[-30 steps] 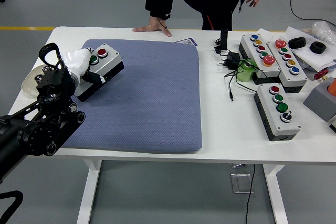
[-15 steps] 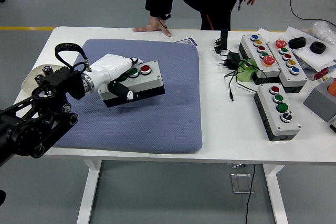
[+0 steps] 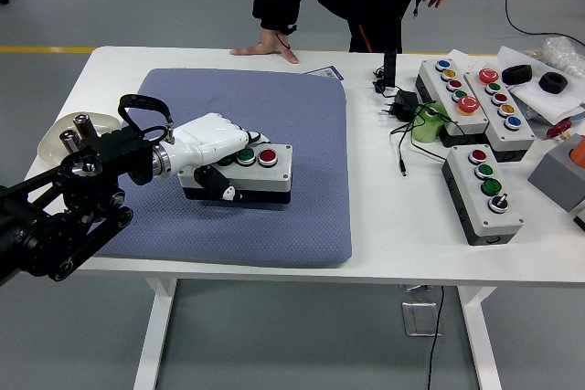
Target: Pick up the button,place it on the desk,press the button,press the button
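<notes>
- On the blue-grey pad (image 3: pixel 302 207), centre-left, sits the three-button control box (image 3: pixel 251 173). It looks level and flat on the cushion, long side roughly parallel to the table's near edge.
- My left hand (image 3: pixel 208 142) is wrapped over the box's left end: white fingers curled across the top, thumb down the front face. Firm clasp, nothing loose.
- Reading: grip from the end keeps two caps clear, so pressing is possible once I let go. Placement step looks nearly done; release not yet made.
- Box details: pale grey lid, black lower body, green button (image 3: pixel 245 156) beside red button (image 3: pixel 267 157), green nearer my fingers. These two caps are visible and unobstructed.
- Soft pad should damp the set-down and stop sliding under a press, my guess.
- Right hand is not in shot.
- Person stands at the far side; one hand (image 3: pixel 265 47) is flat on the white table (image 3: pixel 393 226) edge, well apart from the box. Not interfering.
- Other button boxes (image 3: pixel 483 193) lie on the right of the table among cables, well away from my work area.
</notes>
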Controlling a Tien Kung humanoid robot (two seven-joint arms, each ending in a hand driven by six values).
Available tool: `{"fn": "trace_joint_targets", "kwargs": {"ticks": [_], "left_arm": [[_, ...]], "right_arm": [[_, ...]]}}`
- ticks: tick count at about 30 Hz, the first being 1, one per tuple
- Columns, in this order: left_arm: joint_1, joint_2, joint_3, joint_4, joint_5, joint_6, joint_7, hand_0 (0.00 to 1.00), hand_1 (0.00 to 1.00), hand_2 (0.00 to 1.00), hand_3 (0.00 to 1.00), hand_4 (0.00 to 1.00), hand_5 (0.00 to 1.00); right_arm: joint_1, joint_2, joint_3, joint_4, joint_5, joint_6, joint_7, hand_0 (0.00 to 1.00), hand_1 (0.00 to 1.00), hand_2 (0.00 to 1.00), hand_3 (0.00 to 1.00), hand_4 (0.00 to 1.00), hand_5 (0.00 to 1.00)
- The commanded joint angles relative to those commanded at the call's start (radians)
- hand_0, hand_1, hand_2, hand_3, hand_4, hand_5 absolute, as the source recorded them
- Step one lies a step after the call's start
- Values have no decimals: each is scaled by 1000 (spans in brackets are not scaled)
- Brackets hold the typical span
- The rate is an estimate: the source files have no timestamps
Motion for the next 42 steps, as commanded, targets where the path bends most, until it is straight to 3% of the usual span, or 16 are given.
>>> {"fn": "trace_joint_targets", "kwargs": {"ticks": [2,3,8,9,14,15,20,21,26,27,32,33,38,39,42], "left_arm": [[1,0,-1,3,11,-2,3,209,229,219,287,712,2],[2,-1,-2,4,13,-6,4,273,290,286,377,720,2],[5,-2,-3,7,47,-60,21,273,290,286,377,720,2],[6,-2,-4,7,48,-69,23,274,404,399,653,830,2],[8,-4,-13,8,51,-119,34,274,404,399,653,830,2],[8,-4,-13,9,49,-119,34,333,535,585,918,998,379],[16,-1,-18,17,-29,-78,34,333,535,585,918,998,379],[17,-1,-19,17,-39,-72,37,442,606,655,998,998,490],[21,1,-34,11,-73,-65,38,442,606,655,998,998,490],[22,2,-35,9,-77,-66,34,596,739,871,998,998,526],[32,5,-43,-4,-77,-83,30,596,739,871,998,998,526],[35,7,-49,-10,-79,-90,27,699,816,964,998,998,539],[62,30,-102,-82,-114,-106,2,699,816,964,998,998,539],[68,34,-119,-105,-114,-109,1,756,859,973,998,998,536],[82,41,-170,-167,-100,-117,3,756,859,973,998,998,536]], "right_arm": [[0,0,-1,0,1,0,0,779,750,750,597,225,170],[0,0,-2,0,1,0,0,778,749,750,597,225,170],[0,0,-2,0,1,0,0,778,749,750,597,225,170],[0,0,-1,0,0,0,0,778,749,750,597,223,168],[0,0,-1,0,-2,0,-1,778,749,750,597,223,168],[0,0,0,0,-2,0,-1,778,748,749,597,220,164],[2,1,3,0,-2,-1,-2,778,748,749,597,220,164],[2,1,3,0,-3,-1,-3,779,749,749,597,219,163],[1,1,7,0,-9,-1,-5,779,749,749,597,219,163],[1,1,9,0,-12,-1,-5,779,748,749,597,219,163],[-4,2,11,0,-17,-1,-6,779,748,749,597,219,163],[-5,2,10,0,-17,-1,-6,779,748,749,597,218,162],[-7,3,16,0,-22,0,-5,779,748,749,597,218,162],[-7,3,18,0,-25,0,-6,778,748,749,597,218,161],[-7,4,21,0,-26,0,-6,778,748,749,597,218,161]]}}
